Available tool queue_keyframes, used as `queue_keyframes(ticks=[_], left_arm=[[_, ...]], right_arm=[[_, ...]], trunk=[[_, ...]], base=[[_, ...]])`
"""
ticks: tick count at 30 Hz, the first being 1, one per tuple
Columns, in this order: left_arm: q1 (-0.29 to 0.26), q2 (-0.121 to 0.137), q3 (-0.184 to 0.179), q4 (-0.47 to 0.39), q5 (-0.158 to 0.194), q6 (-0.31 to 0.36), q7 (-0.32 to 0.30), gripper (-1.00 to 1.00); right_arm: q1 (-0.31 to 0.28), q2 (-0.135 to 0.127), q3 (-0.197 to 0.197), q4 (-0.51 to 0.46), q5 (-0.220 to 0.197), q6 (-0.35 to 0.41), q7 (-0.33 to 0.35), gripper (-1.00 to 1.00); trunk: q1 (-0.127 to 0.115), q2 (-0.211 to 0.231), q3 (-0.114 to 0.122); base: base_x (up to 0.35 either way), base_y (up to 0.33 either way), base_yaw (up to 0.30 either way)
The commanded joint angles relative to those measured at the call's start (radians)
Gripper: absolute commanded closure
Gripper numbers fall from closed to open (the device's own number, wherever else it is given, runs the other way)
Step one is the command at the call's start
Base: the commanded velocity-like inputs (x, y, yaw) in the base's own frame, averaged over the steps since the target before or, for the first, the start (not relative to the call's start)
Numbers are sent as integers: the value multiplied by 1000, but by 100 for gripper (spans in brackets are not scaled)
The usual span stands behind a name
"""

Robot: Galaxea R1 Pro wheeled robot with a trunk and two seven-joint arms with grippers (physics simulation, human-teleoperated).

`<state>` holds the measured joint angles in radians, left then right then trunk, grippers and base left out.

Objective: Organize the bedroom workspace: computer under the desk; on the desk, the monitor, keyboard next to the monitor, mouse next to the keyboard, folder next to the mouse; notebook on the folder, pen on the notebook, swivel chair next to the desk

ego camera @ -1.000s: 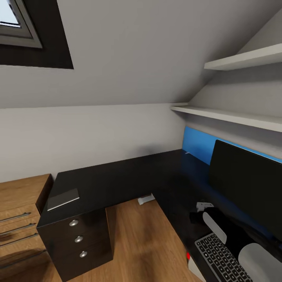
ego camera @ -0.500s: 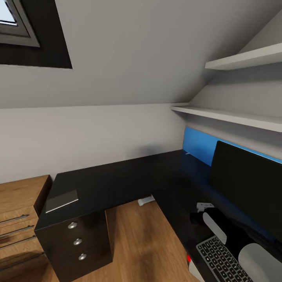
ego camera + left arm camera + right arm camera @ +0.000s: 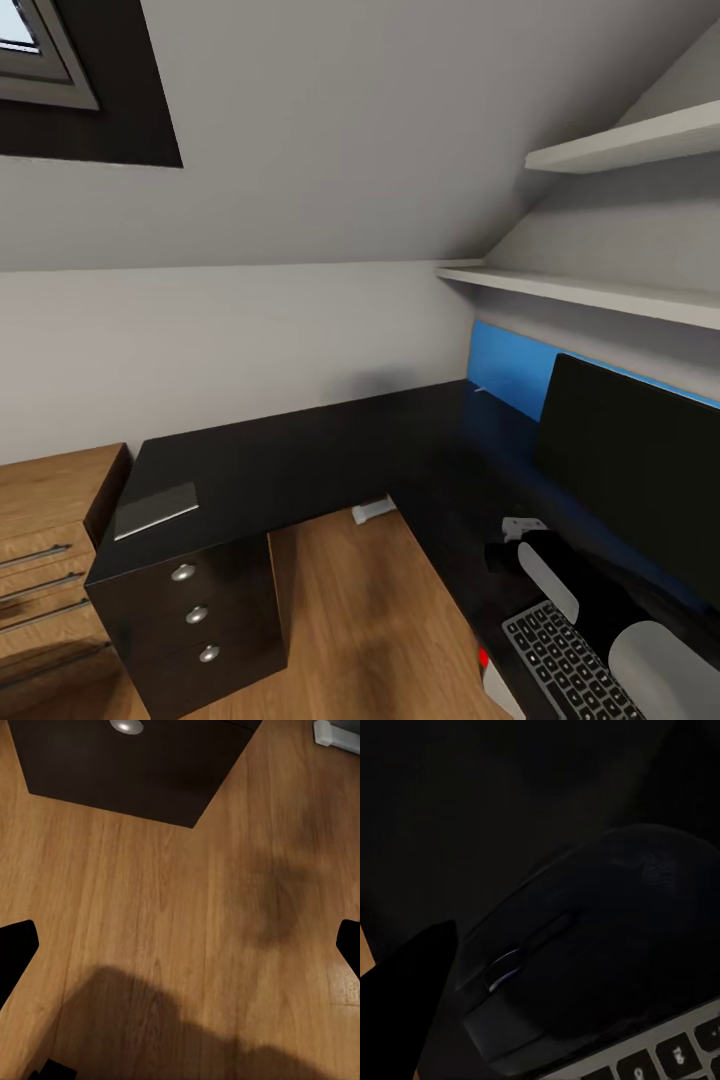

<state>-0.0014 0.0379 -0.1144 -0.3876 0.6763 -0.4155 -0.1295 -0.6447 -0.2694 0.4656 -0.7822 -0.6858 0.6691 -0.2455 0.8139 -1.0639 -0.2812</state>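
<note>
Room: attic bedroom, sloped grey wall, skylight far left, two white shelves far right.
Desk: L-shaped, black top, drawers with silver knobs near left, blue back panel on the right wing.
Monitor: upright on the desk's right wing, in front of the blue panel — looks done.
Keyboard: on the desk, near right, just in front of the monitor — looks done.
Notebook: flat on the desk's left end, above the drawers; not yet stacked.
Mouse: dark, on the desk top, right against the keyboard edge in the right wrist view — placed or nearly so.
Right gripper: low over the desk just beyond the keyboard; one dark finger beside the mouse; open or closed, cannot tell.
Left gripper: spread wide, holding nothing, aimed at wood floor near the drawer unit.
Left to do, by judgement: folder, notebook, pen, chair, computer check.
</note>
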Motion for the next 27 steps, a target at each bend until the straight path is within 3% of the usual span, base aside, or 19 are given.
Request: queue_keyframes(ticks=[1, 27], left_arm=[[0, 1, -6, 0, 12, -3, -2, -100], [0, 1, -5, 0, 16, -3, -2, -100]], right_arm=[[-1, -1, 5, -2, -10, 1, -9, 100], [-1, -2, 10, 1, -9, 1, -9, 100]], trunk=[[4, -8, -4], [104, -190, -86]], base=[[0, 0, 0], [0, 0, 0]])
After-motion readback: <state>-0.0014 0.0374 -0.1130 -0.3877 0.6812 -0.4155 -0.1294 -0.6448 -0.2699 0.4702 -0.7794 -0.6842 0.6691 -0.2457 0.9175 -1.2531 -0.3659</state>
